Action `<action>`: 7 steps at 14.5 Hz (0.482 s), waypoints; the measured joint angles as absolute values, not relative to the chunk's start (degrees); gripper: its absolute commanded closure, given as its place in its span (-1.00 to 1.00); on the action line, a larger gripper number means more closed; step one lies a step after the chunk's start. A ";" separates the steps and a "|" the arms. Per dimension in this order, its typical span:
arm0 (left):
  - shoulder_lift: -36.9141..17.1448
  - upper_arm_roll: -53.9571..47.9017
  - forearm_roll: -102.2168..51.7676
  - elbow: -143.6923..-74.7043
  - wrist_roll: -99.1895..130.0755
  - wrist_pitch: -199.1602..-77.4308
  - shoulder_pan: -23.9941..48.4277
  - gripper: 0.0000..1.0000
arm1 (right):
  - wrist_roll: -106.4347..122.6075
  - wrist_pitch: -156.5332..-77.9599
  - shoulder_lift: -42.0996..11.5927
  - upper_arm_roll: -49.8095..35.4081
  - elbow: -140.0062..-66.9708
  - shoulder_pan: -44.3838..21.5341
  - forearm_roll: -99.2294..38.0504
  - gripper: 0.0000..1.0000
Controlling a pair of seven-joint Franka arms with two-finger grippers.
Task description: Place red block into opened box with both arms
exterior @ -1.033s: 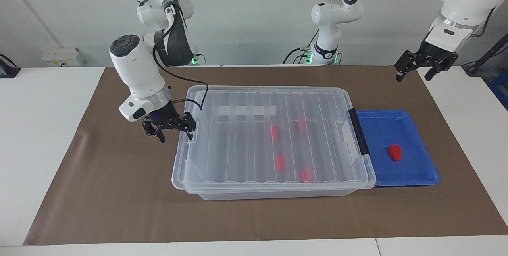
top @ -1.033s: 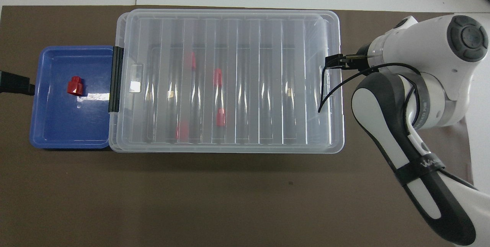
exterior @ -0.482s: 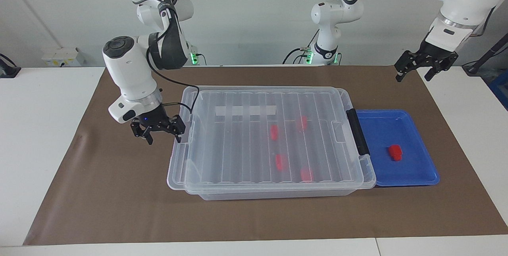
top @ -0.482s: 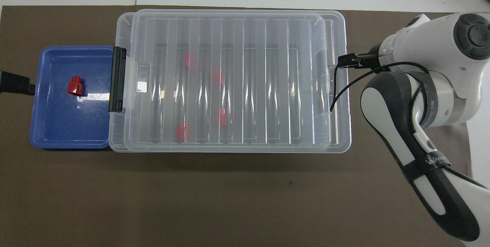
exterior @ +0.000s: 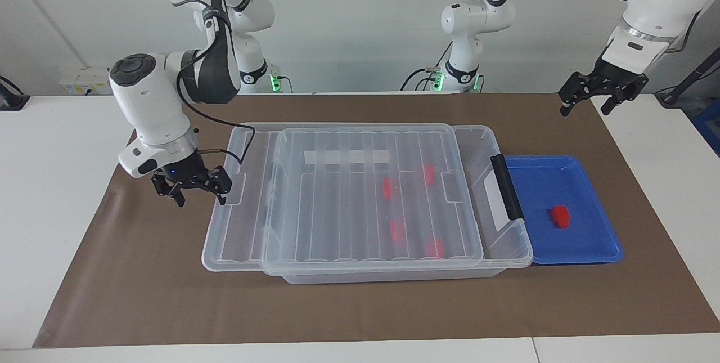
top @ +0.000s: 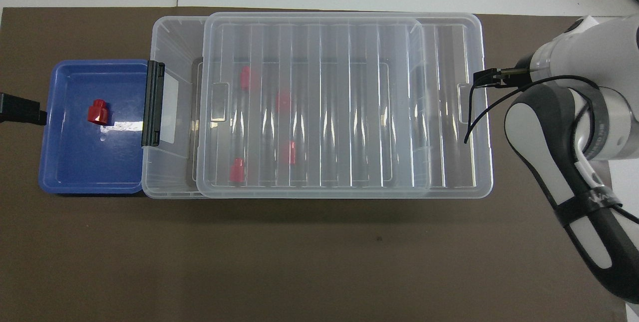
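The brown mat [exterior: 140, 295] covers much of the table. On it, near the middle, stands the box [exterior: 509, 239], a clear bin with a black handle [exterior: 506, 186] at the end toward my left arm. Its ribbed lid [exterior: 236, 239] lies slid off toward my right arm's end of the table, overhanging the box there and leaving an uncovered strip of the box by the handle. Four red blocks [exterior: 397, 229] show through the lid, lying on the box floor. A shallow blue tray [exterior: 585, 253] sits touching the handle end of the box. The red block [exterior: 559, 216] rests in that tray, alone, near its middle, well apart from both of my grippers.

My right gripper [exterior: 194, 189] is at the lid's overhanging end, one finger at the lid's rim, jaws spread wide; whether it hooks the rim I cannot tell. My left gripper [exterior: 585, 105] waits, wide and empty, high up by the blue tray's outer end.
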State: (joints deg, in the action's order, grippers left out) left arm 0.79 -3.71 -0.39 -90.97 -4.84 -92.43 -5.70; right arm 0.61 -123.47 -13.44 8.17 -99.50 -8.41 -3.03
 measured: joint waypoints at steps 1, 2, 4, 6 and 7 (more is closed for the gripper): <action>0.83 -3.71 -0.39 -91.09 -4.84 -92.44 -5.70 -1.00 | 1.08 -123.45 -13.44 8.16 -99.49 -7.91 -3.02 -1.00; 0.86 -3.71 -0.39 -91.16 -4.84 -92.45 -5.70 -1.00 | 1.37 -123.40 -13.44 8.18 -99.49 -7.52 -3.02 -1.00; 0.90 -3.71 -0.39 -91.21 -4.84 -92.47 -5.70 -1.00 | 1.97 -123.26 -13.44 8.18 -99.48 -6.71 -2.90 -1.00; 1.05 -3.71 -0.39 -91.39 -4.84 -92.63 -5.70 -1.00 | 3.17 -123.02 -13.44 8.19 -99.47 -5.87 -2.32 -1.00; 1.17 -3.71 -0.39 -91.75 -4.84 -93.14 -5.70 -1.00 | 3.54 -122.81 -13.45 8.19 -99.46 -5.54 -1.81 -1.00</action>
State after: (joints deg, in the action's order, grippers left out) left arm 1.17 -3.71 -0.39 -91.75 -4.84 -93.14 -5.70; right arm 3.54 -122.81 -13.45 8.19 -99.46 -5.54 -1.81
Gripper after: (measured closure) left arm 0.000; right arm 0.000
